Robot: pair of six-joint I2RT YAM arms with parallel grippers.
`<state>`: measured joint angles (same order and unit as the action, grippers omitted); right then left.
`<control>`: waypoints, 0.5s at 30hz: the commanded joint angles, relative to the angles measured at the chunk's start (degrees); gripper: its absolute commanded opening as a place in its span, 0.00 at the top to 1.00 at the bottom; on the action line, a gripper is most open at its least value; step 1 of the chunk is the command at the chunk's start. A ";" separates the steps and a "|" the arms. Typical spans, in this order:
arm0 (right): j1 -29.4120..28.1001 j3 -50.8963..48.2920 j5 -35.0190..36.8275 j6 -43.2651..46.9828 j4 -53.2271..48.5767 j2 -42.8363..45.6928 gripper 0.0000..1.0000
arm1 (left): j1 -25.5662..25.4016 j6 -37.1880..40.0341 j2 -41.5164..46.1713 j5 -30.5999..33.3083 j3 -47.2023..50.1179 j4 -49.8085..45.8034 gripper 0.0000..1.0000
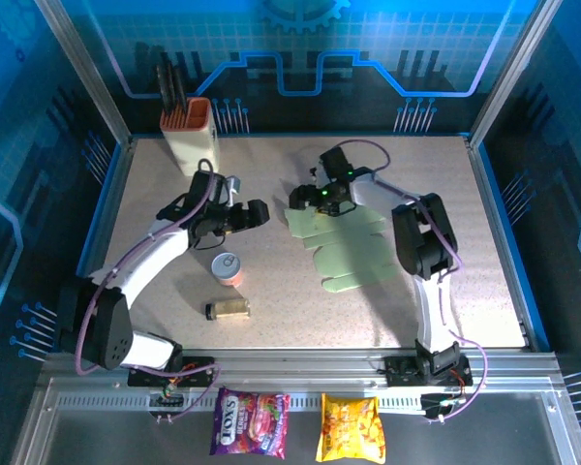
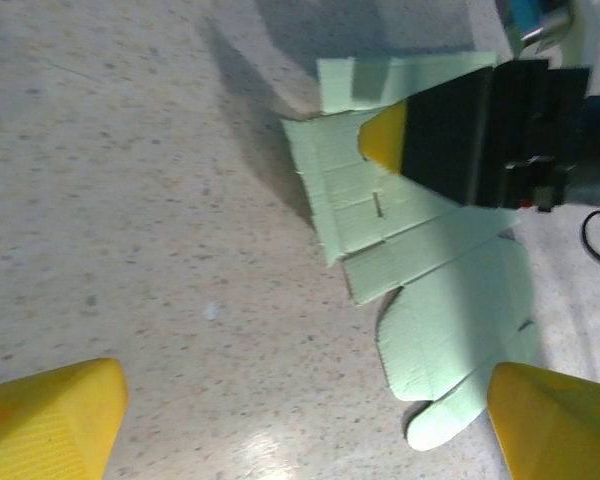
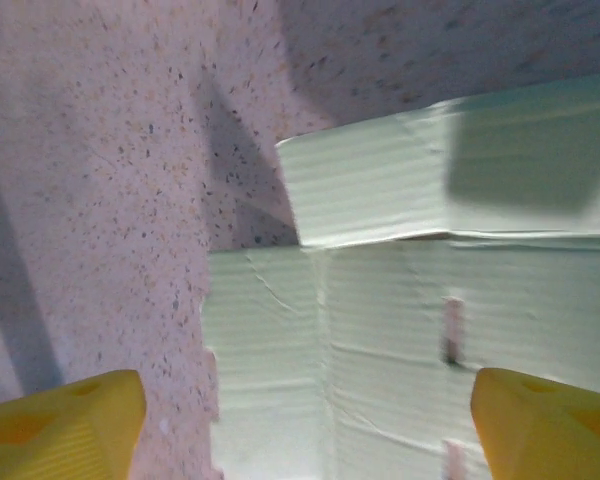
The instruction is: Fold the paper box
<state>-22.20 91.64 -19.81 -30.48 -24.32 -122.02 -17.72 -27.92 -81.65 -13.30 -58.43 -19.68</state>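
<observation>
paper box (image 1: 353, 247) lies flat, unfolded, right of table centre. right gripper (image 1: 300, 201) over its far-left flap, jaws apart, gripping nothing. left gripper (image 1: 261, 211) released, nearby. first fold judged pending: pinch flap, raise along crease.

A table (image 1: 271, 334) carried the whole layout. The paper box (image 1: 353, 254) lay spread flat on it, right of centre. The right gripper (image 1: 302, 199) hung over the far left corner of the paper box. The left gripper (image 1: 259, 210) sat just to the left of that, over bare table and apart from the card. A knife holder (image 1: 191, 136) stood upright in the far left corner. A small can (image 1: 229, 268) stood left of the paper box, nearer than the left gripper. A small bottle (image 1: 228, 309) lay on its side just in front of the can. Off the table, on the ledge before its near edge, a snack packet (image 1: 249, 424) lay with a second packet (image 1: 350, 428) beside it on the right.
</observation>
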 commanded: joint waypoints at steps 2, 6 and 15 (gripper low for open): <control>7.45 -5.53 -6.48 0.71 3.41 7.64 0.19 | -4.30 -5.39 -5.80 -0.32 -4.70 5.39 0.07; 12.78 -7.96 -6.87 4.10 1.37 9.60 0.23 | -7.86 -9.94 -12.04 -2.32 -8.78 9.28 0.10; 20.47 -7.73 -6.42 10.74 -5.48 6.81 0.27 | -13.38 -16.62 -25.45 -3.83 -16.99 15.96 0.10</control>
<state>-3.11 84.31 -24.73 -23.18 -26.13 -113.82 -30.24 -41.28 -104.18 -15.57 -72.36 -6.20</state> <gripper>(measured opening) 0.729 0.899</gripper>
